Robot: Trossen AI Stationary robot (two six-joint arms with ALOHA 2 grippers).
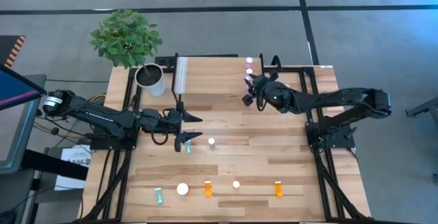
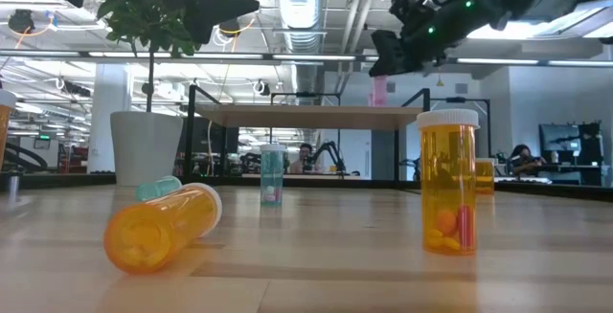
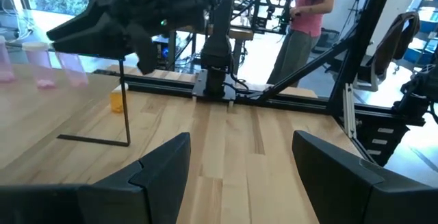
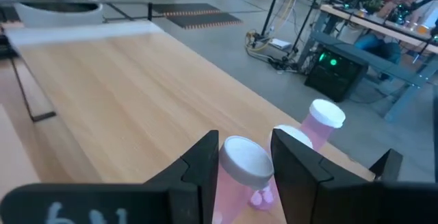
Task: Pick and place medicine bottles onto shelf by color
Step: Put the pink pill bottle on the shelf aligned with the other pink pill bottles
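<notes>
You have a table point(image 1: 274, 162) of pale matt wood planks and a shelf point(image 4: 116, 80) of the same smooth light wood on thin black metal legs. The bottles point(image 2: 448, 184) are glossy translucent plastic with matt white caps point(image 4: 243, 157). The pot point(image 1: 152, 80) looks smooth and white. Both arms are dark, matt.

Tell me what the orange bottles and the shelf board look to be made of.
Orange bottles: likely clear-tinted glossy plastic, since pills show through the wall; caps look like matte white plastic. Shelf: pale wood, or a wood-look laminate, with visible grain in the right wrist view and a low sheen; its thin black legs look like metal.
</notes>
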